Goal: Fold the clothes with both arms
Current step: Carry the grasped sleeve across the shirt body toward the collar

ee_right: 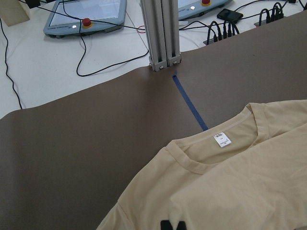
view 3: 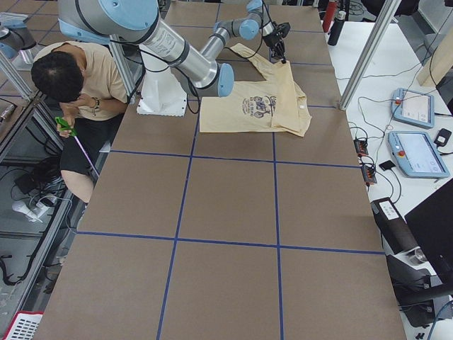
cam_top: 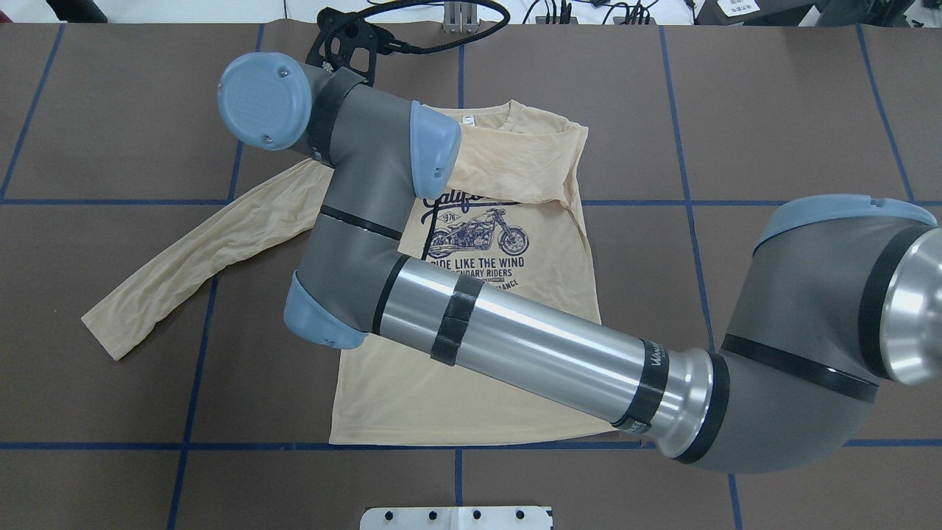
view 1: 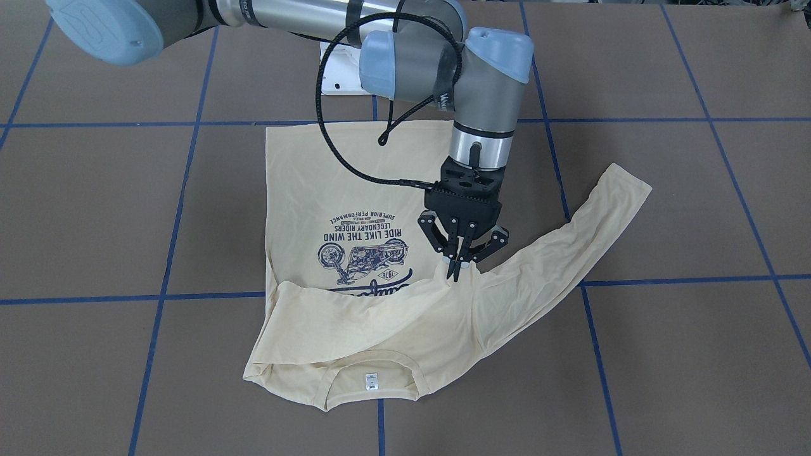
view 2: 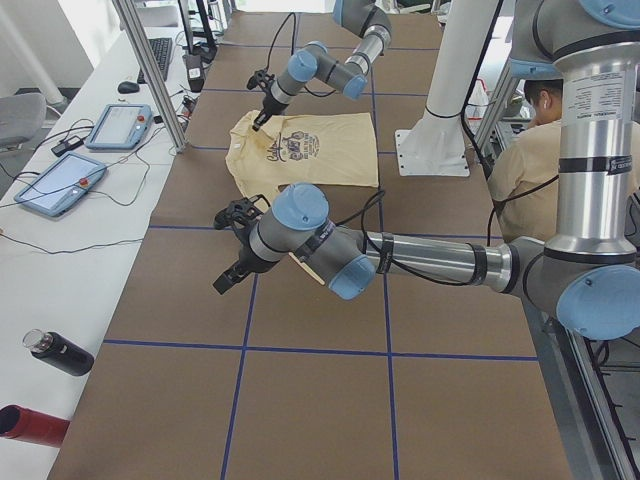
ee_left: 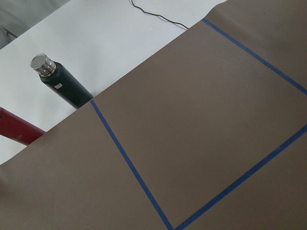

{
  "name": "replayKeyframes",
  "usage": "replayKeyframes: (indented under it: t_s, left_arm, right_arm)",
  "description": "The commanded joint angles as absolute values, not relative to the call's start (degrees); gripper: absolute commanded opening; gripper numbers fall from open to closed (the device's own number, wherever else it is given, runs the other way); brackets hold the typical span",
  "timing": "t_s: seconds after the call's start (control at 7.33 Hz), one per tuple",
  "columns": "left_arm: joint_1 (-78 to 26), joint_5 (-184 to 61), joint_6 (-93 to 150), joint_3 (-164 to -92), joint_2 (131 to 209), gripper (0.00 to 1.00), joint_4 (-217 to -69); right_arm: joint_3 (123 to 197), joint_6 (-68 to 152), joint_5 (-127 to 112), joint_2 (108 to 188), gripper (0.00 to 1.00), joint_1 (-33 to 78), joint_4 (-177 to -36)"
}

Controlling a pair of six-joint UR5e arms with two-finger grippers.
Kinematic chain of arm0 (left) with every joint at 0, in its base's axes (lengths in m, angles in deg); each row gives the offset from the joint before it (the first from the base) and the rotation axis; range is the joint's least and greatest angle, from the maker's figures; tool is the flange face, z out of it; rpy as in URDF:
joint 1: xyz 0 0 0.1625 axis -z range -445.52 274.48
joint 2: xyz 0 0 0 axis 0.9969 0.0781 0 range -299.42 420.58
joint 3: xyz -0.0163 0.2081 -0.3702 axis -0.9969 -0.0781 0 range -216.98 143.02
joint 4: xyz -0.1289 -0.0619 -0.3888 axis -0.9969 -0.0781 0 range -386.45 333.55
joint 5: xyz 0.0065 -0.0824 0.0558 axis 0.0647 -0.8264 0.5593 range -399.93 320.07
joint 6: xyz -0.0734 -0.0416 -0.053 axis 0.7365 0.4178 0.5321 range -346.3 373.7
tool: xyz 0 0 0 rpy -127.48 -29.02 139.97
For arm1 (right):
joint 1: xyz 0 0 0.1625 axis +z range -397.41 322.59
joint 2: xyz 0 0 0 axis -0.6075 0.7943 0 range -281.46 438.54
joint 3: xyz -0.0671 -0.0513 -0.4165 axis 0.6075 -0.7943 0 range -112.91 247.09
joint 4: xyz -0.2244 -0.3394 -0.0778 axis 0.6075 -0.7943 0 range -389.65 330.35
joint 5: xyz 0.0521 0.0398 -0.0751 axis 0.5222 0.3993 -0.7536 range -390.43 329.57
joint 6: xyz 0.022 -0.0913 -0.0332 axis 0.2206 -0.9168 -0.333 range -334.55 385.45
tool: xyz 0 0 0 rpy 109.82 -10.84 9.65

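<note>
T-shirt [view 1: 304, 190] fold, sleeve stage. Right gripper [view 1: 457, 265]: fingers drawn almost together, pinching the cuff of the folded sleeve where the outstretched sleeve [view 1: 570, 240] joins the body. Print [view 1: 364, 253] lies just beside the tips, collar [view 1: 374, 380] beyond them, away from the base. Left gripper [view 2: 228, 280] hangs over bare table [view 2: 300, 400], well apart, its opening impossible to tell. Judgement: let go of the sleeve laid across the chest, and don't drag the body.
</note>
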State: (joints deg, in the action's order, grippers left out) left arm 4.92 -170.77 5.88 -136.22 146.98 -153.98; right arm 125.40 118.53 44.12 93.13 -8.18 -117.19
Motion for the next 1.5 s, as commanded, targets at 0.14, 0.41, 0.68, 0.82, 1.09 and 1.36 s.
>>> replayKeyframes:
  t_s: [0.14,0.41,0.68,0.82,1.09,1.36]
  left_arm:
    - [4.9,-170.9,5.9,-136.2,147.0,1.0,-153.9]
    - [4.9,-171.0,5.7,-136.2,147.1,1.0,-154.0]
    - [0.0,-171.0,5.8,-136.6,147.8,1.0,-154.3]
    - [-2.9,-170.9,7.9,-136.3,147.9,1.0,-155.9]
    - [-12.7,-167.9,25.8,-136.3,147.2,1.0,-165.7]
    - [-23.2,-159.8,38.9,-136.7,145.8,1.0,-172.0]
  right_arm:
    - [120.9,122.5,45.3,88.3,0.99,-8.7,-117.1]
    - [120.9,120.4,52.1,86.3,1.0,-6.3,-118.2]
    - [125.1,112.9,61.3,89.1,1.0,-1.0,-122.4]
    - [133.6,109.1,64.2,95.0,1.0,1.1,-124.2]
    - [149.2,100.0,69.0,108.3,1.0,6.2,-127.5]
    - [168.7,87.2,74.7,127.8,1.0,12.7,-127.5]
